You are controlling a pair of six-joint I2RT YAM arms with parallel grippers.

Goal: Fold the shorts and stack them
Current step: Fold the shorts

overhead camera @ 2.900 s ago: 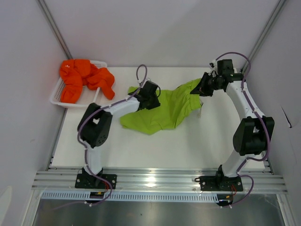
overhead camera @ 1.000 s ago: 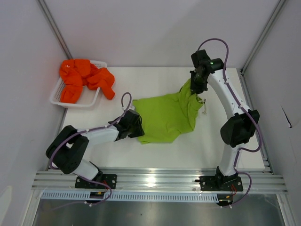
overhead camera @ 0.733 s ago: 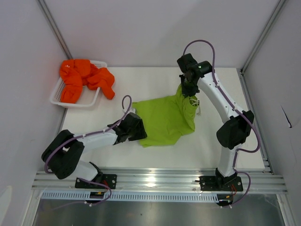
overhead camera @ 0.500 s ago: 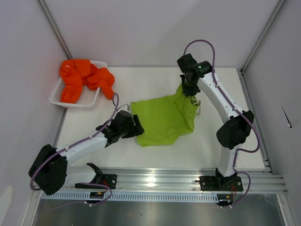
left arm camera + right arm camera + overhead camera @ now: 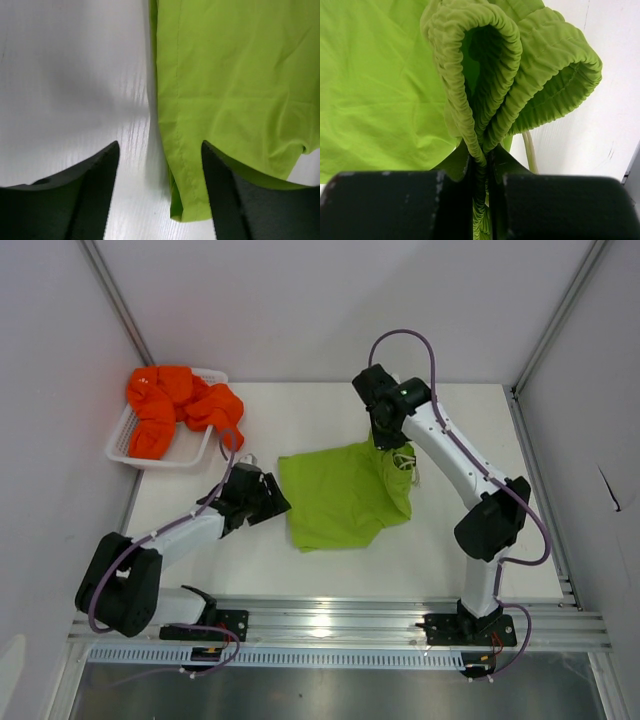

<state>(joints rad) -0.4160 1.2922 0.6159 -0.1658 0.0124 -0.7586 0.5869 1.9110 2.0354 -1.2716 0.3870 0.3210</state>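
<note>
We see that the left gripper [image 5: 266, 490] has let go. A second ago it was pinched on the left hem of the green shorts [image 5: 335, 495]. Now its jaws stand apart and it has drawn back a little to the left. The hem lies flat on the table [image 5: 330, 575], free of both fingers, as the left wrist view shows.

The right gripper [image 5: 392, 437] stays clamped on the bunched elastic waistband [image 5: 470, 75] at the far right corner of the garment. It has carried that corner leftward, so that side is lifted and doubled over itself. The rest of the pair lies spread near the middle of the table.

The orange shorts [image 5: 180, 405] sit heaped in the basket [image 5: 122, 448] at the far left, well apart from both arms.

We judge that the green pair is now laid out and its first fold is beginning. With the left hem released, the right arm can bring the waistband across. The orange pair remains to be done, so the task is still in its early part.
</note>
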